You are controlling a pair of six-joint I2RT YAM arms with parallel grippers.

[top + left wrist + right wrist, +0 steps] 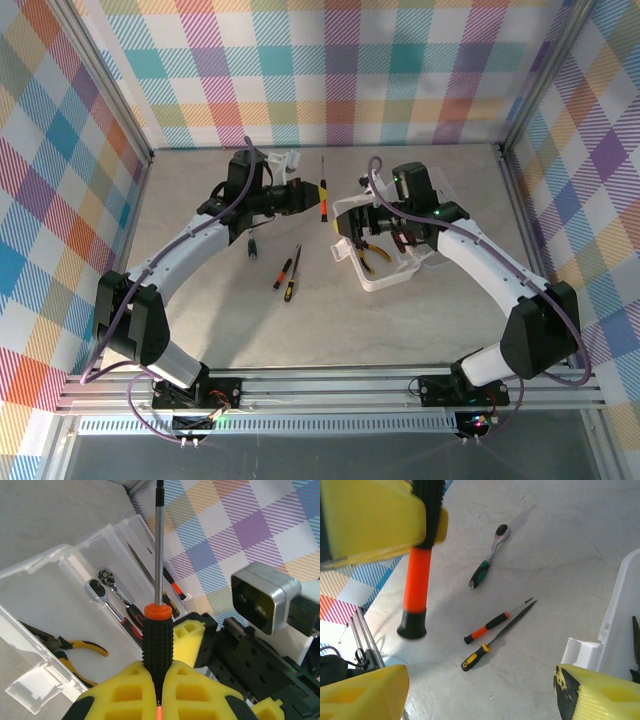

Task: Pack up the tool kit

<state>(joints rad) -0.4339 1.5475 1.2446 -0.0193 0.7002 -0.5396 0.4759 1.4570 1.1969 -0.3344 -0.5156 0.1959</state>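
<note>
Overhead, the right arm hides much of the box (392,281). The left claw (157,677) pinches one screwdriver (157,640), the right claw (475,685) is spread, and three tools (487,627) lie on the worktop (560,540).

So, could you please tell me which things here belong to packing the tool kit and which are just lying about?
For the job: box, pliers inside it, screwdriver in the left gripper, and on the table the loose screwdriver, ratchet and yellow-and-black-handled tool.
Not part of it: plaid walls, metal frame rail.
</note>
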